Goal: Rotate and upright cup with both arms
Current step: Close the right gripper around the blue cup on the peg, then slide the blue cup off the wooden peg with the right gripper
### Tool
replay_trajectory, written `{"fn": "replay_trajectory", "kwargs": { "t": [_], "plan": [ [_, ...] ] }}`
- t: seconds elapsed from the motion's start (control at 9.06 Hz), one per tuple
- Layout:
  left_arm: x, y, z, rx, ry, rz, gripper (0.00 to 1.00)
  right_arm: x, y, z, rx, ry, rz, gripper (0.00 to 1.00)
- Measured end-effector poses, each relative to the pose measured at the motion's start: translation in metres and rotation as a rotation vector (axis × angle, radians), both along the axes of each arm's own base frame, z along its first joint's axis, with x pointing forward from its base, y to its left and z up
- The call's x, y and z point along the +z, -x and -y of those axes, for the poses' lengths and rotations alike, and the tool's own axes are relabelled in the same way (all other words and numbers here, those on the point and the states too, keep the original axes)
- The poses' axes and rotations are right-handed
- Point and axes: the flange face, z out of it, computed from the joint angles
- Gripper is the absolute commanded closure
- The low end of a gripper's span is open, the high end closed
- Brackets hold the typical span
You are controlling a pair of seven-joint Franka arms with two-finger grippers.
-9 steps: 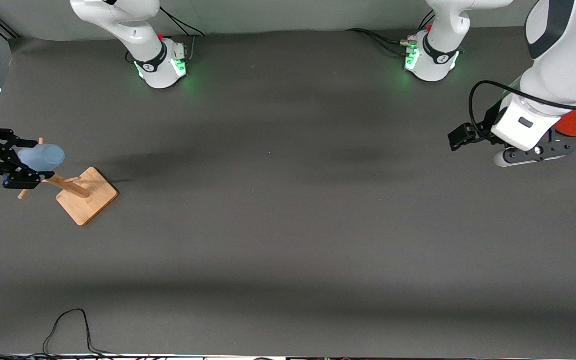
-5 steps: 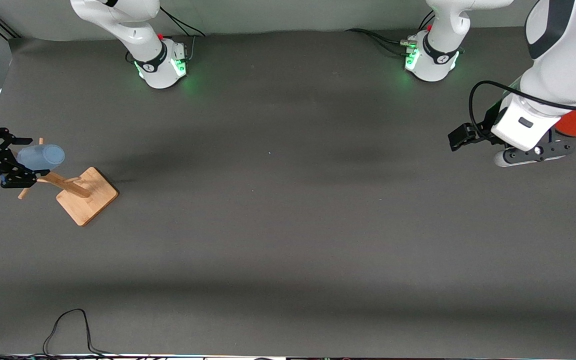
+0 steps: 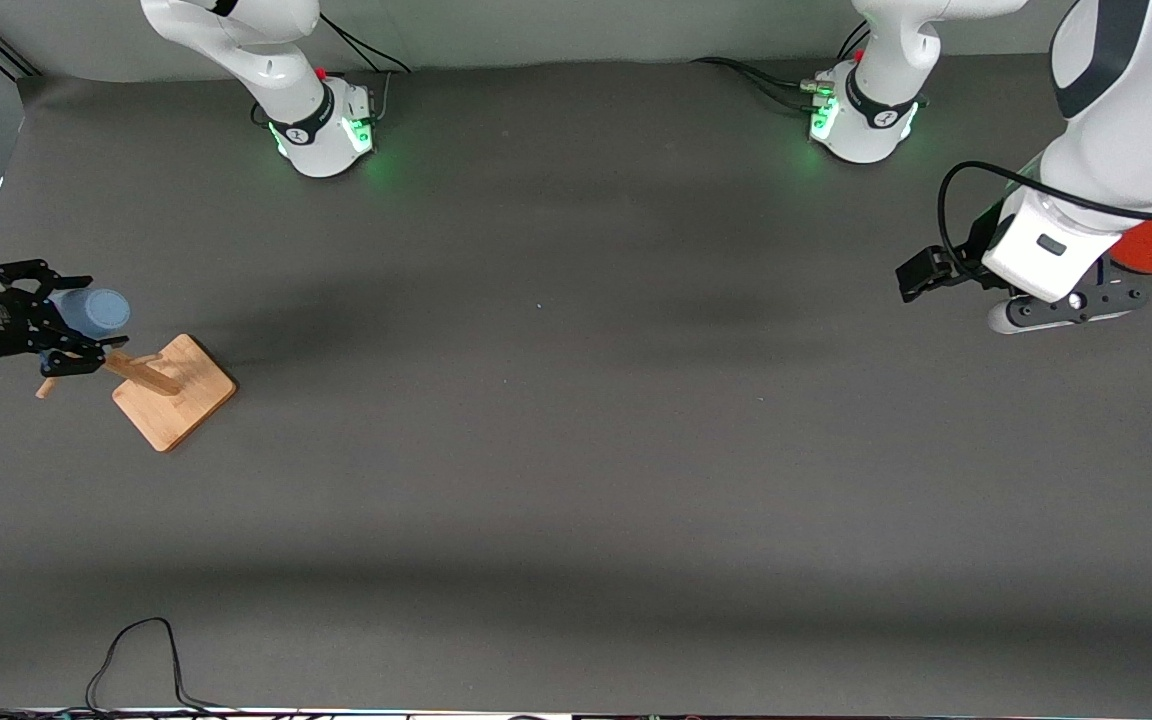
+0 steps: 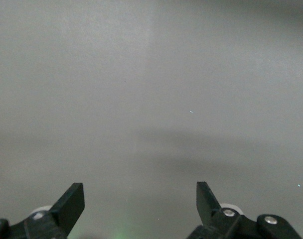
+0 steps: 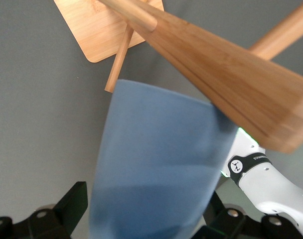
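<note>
Two arms: right gripper [image 3: 64, 312] has moved in around the cup [image 3: 96, 311], jaws straddling it, still wide open.
Cup: on the wooden rack [image 3: 161, 385], unmoved.
Left gripper [image 3: 921, 275]: waits over the worktop [image 3: 576, 450], jaws wide, empty.

The left gripper [image 4: 140, 201], its two black fingers [image 4: 72, 204] spread wide with nothing between them, hung over a bare stretch of the plain matte grey table surface [image 4: 151, 89], crossed by a faint shadow.
</note>
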Motion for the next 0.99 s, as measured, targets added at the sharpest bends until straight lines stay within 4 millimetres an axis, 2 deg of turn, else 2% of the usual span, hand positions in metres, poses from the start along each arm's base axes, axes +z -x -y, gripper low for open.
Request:
{"fn": "replay_trajectory", "kwargs": {
  "t": [0.11,0.55,0.99],
  "plan": [
    [0.000,0.000,0.000,0.000,0.000,0.000,0.00,-0.002,0.000,-0.001,-0.001,-0.005,-0.004,0.72],
    [0.000,0.000,0.000,0.000,0.000,0.000,0.00,0.000,0.000,-0.002,0.000,-0.009,-0.006,0.72],
    [0.000,0.000,0.000,0.000,0.000,0.000,0.00,0.018,-0.006,-0.010,0.012,-0.008,0.007,0.72]
  ]
}}
